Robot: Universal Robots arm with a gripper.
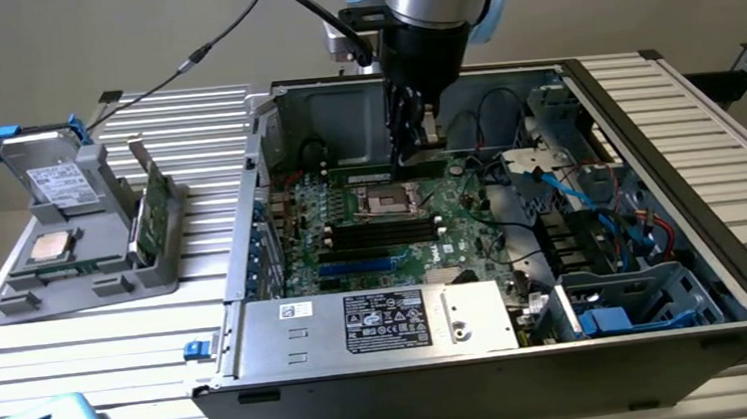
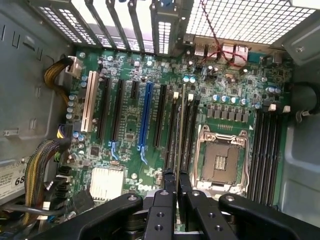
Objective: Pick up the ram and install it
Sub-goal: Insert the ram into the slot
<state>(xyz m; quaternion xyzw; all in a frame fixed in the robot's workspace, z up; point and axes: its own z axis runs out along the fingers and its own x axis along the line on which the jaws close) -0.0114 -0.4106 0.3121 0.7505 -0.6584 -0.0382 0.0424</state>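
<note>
Surface: slatted aluminium table against a plain pale wall.
Exterior view's left: grey plastic fixture holding a boxy grey drive with a white label, a square silver-topped processor chip and a spare green stick standing on edge.
Centre: open black computer case lying on its side, with the green motherboard facing up.
Gripper: black two-finger gripper reaches down into the case, over the far part of the board.
Fingers: black fingers are closed tight on the ram.
Ram: long thin green circuit-board stick, seen edge-on in the wrist view, lined up over the black memory slots beside the empty processor socket. I cannot tell whether it touches a slot.
Doing it well: judging by this, the edge should run parallel to one slot. Lower it straight and press evenly, so neither end tips.
Exterior view's right: blue cables lie well apart from the stick.
</note>
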